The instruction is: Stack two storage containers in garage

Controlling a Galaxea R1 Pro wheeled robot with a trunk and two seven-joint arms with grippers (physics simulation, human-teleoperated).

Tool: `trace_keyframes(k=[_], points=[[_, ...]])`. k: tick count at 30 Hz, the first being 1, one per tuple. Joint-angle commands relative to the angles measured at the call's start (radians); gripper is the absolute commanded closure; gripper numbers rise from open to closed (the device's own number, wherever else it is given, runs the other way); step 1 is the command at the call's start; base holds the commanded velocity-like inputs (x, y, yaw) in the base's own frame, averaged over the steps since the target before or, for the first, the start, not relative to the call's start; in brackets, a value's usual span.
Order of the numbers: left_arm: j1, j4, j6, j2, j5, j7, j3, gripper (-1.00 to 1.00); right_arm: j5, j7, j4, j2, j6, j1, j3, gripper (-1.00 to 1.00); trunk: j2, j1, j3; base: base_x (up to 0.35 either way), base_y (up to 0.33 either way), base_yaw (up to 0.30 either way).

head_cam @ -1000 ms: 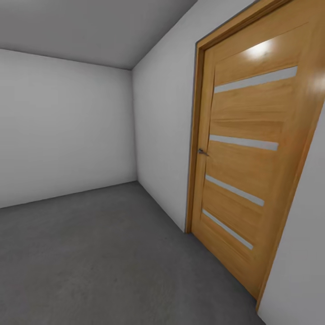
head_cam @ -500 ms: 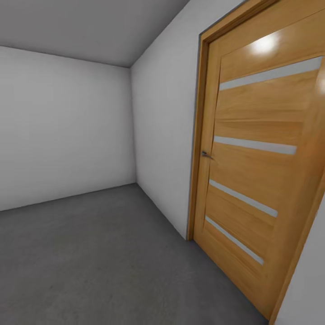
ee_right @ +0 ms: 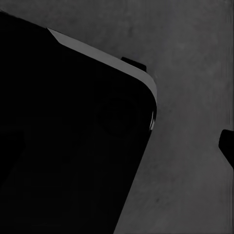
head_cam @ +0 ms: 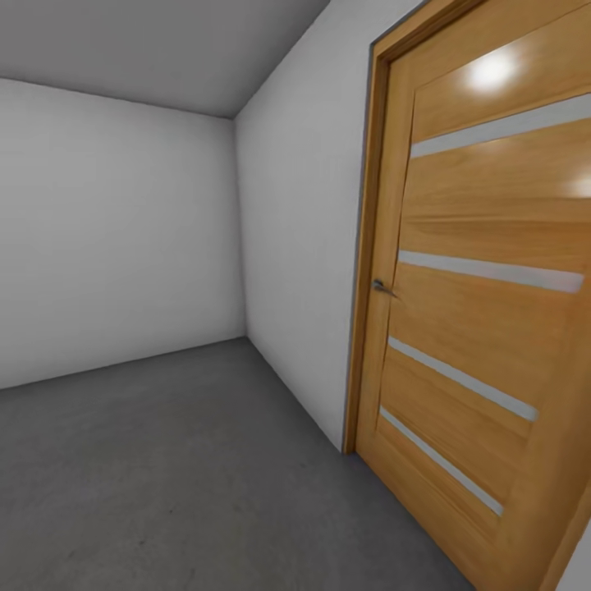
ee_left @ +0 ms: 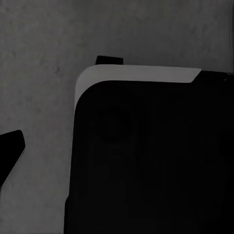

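I am in the garage, and the two storage containers and the living room are out of view. The dark grey concrete floor (head_cam: 164, 476) stretches ahead to the white walls. In the left wrist view, one dark fingertip (ee_left: 10, 150) of my left gripper stands far out at the frame's edge, above the floor (ee_left: 44, 73). In the right wrist view, one dark fingertip (ee_right: 227, 144) of my right gripper sits likewise at the edge. Nothing is held in either gripper. My own black base (ee_left: 146, 161) hides the other fingers.
A wood-panelled door (head_cam: 484, 312) with pale glass strips and a small metal handle (head_cam: 382, 287) stands shut close on the right. White walls meet in a corner (head_cam: 240, 230) ahead. The bare floor runs off to the left.
The whole head view has shifted: the camera has moved closer to the door, which now looms larger and further right. Nothing in the room itself has moved.
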Motion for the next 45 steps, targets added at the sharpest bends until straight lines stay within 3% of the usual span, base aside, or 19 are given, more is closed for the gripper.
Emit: trace_keyframes(k=[1,45], points=[[0.0,0.0,-0.002,-0.001,0.01,0.0,0.0,-1.0,-0.01,0.0,0.002,-0.001,-0.006,-0.001,0.008,-1.0,0.0,0.001,-0.001,0.325,0.0,0.0],[0.0,0.0,-0.002,0.0,0.01,0.0,0.001,-1.0,-0.01,0.0,0.002,-0.001,-0.006,0.0,0.008,-1.0,0.0,0.001,-0.001,0.325,0.0,0.0]])
